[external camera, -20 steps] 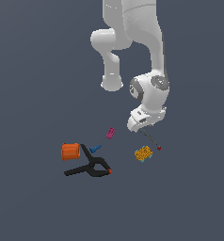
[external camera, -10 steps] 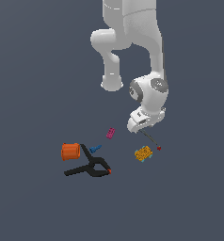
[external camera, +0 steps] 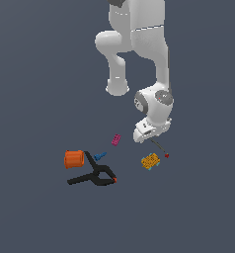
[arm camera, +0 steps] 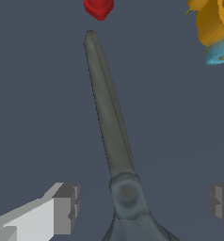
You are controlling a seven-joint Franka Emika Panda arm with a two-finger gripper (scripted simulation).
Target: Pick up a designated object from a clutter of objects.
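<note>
End effector (arm camera: pixel 141 197) lower, straddling scissors (arm camera: pixel 109 122)

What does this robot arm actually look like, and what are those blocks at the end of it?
The arm is glossy white, built from thick rounded segments with bulging joints; one joint cap near the wrist is grey. No cables show. The gripper has two squared, blocky fingers, light grey to white with darker grey faces, seen close in the wrist view.
</note>
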